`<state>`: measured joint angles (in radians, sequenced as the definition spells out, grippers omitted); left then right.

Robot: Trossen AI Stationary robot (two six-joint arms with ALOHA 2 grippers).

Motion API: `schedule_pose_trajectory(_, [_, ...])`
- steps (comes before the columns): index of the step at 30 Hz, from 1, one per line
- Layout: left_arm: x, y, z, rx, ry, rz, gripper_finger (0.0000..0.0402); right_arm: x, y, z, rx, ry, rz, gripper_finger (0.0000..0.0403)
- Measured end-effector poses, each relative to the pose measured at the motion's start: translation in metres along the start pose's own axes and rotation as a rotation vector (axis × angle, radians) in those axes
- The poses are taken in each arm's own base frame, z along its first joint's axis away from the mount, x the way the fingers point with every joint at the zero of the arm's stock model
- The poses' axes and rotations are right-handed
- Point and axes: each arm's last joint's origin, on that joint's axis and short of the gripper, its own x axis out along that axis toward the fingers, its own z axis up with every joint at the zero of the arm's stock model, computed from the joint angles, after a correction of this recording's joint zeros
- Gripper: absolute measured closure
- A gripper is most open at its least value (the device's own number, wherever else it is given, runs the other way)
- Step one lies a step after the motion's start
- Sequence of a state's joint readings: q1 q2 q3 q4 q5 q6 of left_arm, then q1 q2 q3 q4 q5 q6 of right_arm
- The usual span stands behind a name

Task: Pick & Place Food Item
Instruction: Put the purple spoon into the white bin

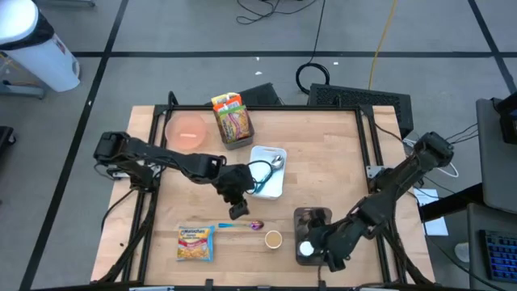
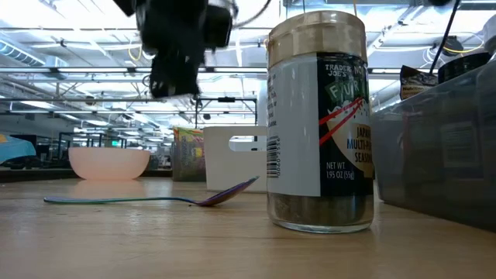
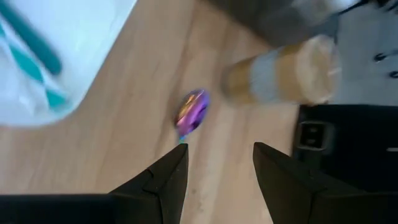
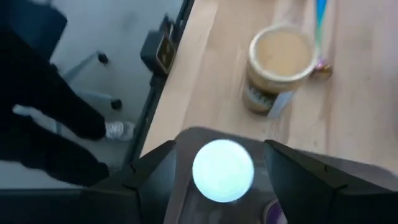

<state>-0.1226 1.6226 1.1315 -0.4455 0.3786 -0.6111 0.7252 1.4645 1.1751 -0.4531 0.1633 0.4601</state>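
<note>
Grey floor with dark tape lines surrounds the wooden table [image 1: 323,162], and cables trail off behind it. Over the near middle of the table hangs the left end effector [image 1: 238,210], its two dark fingers [image 3: 155,183] parted with nothing between them. Just ahead of those fingers lies a spoon [image 1: 242,225] with a shiny purple bowl and a blue-green handle flat on the wood. Slightly beyond the spoon's bowl stands the seasoning jar [image 1: 273,238]: clear glass, tan lid, a white label with green and red print, dark flakes at the bottom.

The right end effector [image 1: 319,252] sits at the table's near right corner above a dark grey bin [image 1: 311,217], its fingers apart on either side of a round white lid [image 4: 222,170] in the bin; whether they touch it I cannot tell. The jar is just beside this end effector.

Farther from both, a white tray [image 1: 271,184] holds a metal spoon, next to a pink bowl [image 1: 187,129] and a box of colourful packets [image 1: 232,119]. A yellow noodle packet [image 1: 195,243] lies near the front left.
</note>
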Motion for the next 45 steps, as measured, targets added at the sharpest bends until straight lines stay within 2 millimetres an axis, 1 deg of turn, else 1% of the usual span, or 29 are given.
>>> schedule_pose_trajectory(2, [-0.013, -0.01, 0.005, 0.024, -0.05, -0.019, 0.0215, -0.012, -0.003, 0.004, 0.023, -0.042, -0.008, 0.0172])
schedule_pose_trajectory(5, [-0.042, -0.028, 0.012, 0.07, -0.14, -0.07, 0.0215, -0.033, -0.009, 0.012, 0.066, -0.132, -0.01, 0.0176])
schedule_pose_trajectory(8, [-0.073, -0.047, 0.01, 0.113, -0.256, -0.092, 0.0215, -0.053, -0.016, 0.02, 0.099, -0.238, -0.04, 0.0177])
schedule_pose_trajectory(10, [-0.089, -0.058, 0.002, 0.14, -0.306, -0.102, 0.0215, -0.065, -0.02, 0.024, 0.121, -0.314, -0.086, 0.0177])
schedule_pose_trajectory(12, [-0.099, -0.067, -0.008, 0.144, -0.32, -0.111, 0.0215, -0.074, -0.025, 0.029, 0.147, -0.387, -0.139, 0.0177])
schedule_pose_trajectory(15, [-0.109, -0.081, -0.026, 0.132, -0.329, -0.12, 0.0215, -0.081, -0.029, 0.033, 0.174, -0.463, -0.191, 0.0176])
schedule_pose_trajectory(17, [-0.112, -0.092, -0.039, 0.149, -0.335, -0.115, 0.0215, -0.084, -0.031, 0.036, 0.167, -0.494, -0.207, 0.0175])
schedule_pose_trajectory(21, [-0.106, -0.111, -0.066, 0.177, -0.4, -0.044, 0.0215, -0.085, -0.034, 0.042, 0.169, -0.539, -0.225, 0.0175])
schedule_pose_trajectory(24, [-0.097, -0.119, -0.086, 0.165, -0.434, 0.004, 0.0215, -0.087, -0.037, 0.049, 0.191, -0.6, -0.215, 0.0175])
schedule_pose_trajectory(26, [-0.087, -0.12, -0.096, 0.116, -0.439, 0.016, 0.0215, -0.09, -0.038, 0.054, 0.182, -0.649, -0.212, 0.0175])
schedule_pose_trajectory(29, [-0.068, -0.116, -0.106, 0.05, -0.411, 0.054, 0.0215, -0.094, -0.039, 0.062, 0.139, -0.726, -0.213, 0.0175])
schedule_pose_trajectory(31, [-0.059, -0.115, -0.111, 0.021, -0.394, 0.067, 0.0215, -0.097, -0.041, 0.066, 0.114, -0.764, -0.223, 0.0175])
schedule_pose_trajectory(33, [-0.051, -0.116, -0.114, -0.021, -0.387, 0.054, 0.0215, -0.098, -0.045, 0.069, 0.101, -0.779, -0.243, 0.0176])
schedule_pose_trajectory(35, [-0.038, -0.115, -0.117, -0.05, -0.376, 0.081, 0.0215, -0.098, -0.049, 0.07, 0.092, -0.782, -0.264, 0.0177])
schedule_pose_trajectory(38, [-0.018, -0.116, -0.114, -0.044, -0.423, 0.108, 0.0215, -0.098, -0.056, 0.072, 0.088, -0.78, -0.292, 0.0176])
schedule_pose_trajectory(41, [0.003, -0.116, -0.108, -0.005, -0.435, 0.12, 0.0215, -0.096, -0.062, 0.072, 0.09, -0.772, -0.316, 0.0177])
schedule_pose_trajectory(45, [0.03, -0.104, -0.1, 0.072, -0.341, 0.151, 0.0215, -0.089, -0.071, 0.068, 0.096, -0.754, -0.345, 0.0177])
